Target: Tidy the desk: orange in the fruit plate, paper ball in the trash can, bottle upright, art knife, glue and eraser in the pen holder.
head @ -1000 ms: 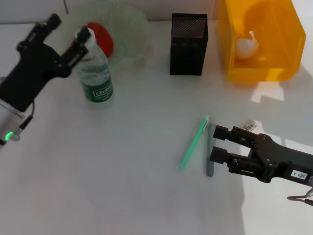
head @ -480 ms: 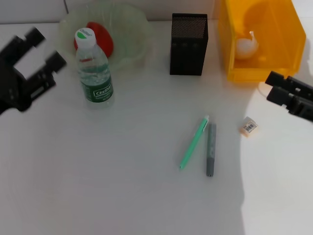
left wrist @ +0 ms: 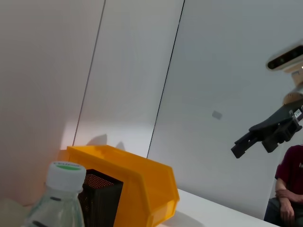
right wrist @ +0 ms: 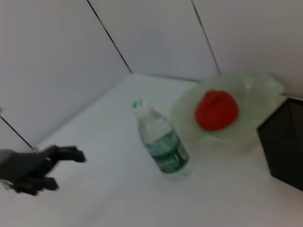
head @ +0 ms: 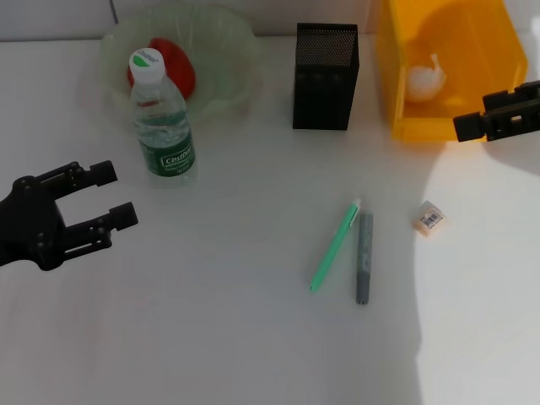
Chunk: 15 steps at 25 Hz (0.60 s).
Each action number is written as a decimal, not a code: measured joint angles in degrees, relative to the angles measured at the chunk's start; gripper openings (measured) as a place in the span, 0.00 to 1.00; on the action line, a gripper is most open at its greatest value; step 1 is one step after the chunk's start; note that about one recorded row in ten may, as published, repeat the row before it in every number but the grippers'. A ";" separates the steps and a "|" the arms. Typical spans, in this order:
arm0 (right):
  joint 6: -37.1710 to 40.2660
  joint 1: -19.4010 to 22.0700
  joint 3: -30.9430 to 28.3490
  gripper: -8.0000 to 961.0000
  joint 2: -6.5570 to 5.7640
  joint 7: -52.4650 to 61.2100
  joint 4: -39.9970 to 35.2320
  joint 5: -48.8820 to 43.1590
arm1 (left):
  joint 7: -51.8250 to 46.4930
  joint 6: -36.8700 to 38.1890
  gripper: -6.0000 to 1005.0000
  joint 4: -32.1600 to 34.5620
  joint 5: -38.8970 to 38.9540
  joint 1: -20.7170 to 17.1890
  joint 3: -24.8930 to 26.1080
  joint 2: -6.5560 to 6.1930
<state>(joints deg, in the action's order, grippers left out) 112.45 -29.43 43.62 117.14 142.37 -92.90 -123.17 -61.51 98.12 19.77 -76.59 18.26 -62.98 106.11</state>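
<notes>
The orange [head: 173,63] lies in the pale-green fruit plate [head: 232,51] at the back left. Just in front of it the bottle [head: 162,126] stands upright. The black mesh pen holder [head: 326,76] is at the back centre. The paper ball [head: 426,80] sits inside the orange-yellow trash can [head: 489,59]. A mint-green art knife [head: 334,246], a grey glue stick [head: 363,257] and the eraser [head: 429,218] lie on the desk. My left gripper [head: 108,196] hovers open at the front left, apart from the bottle. My right gripper [head: 472,122] is open and empty beside the trash can's front.
The left wrist view shows the bottle cap [left wrist: 66,172], pen holder [left wrist: 100,198], trash can [left wrist: 142,187] and my right gripper [left wrist: 246,144] raised. A person [left wrist: 289,189] sits at its edge. The right wrist view shows the bottle [right wrist: 163,146], orange [right wrist: 216,109] and left gripper [right wrist: 71,168].
My left gripper drew back from the upright bottle to the front left. My right gripper rose from beside the glue and moved to the right edge by the trash can.
</notes>
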 joint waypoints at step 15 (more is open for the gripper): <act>-5.20 -22.71 20.04 0.86 1.83 10.70 23.78 -28.89 | -0.07 -2.87 0.75 0.35 -2.83 0.70 0.33 1.77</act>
<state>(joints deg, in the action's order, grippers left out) 107.25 -52.14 63.66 118.97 153.08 -69.12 -152.06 -61.58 95.25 20.13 -79.42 18.96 -62.65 107.88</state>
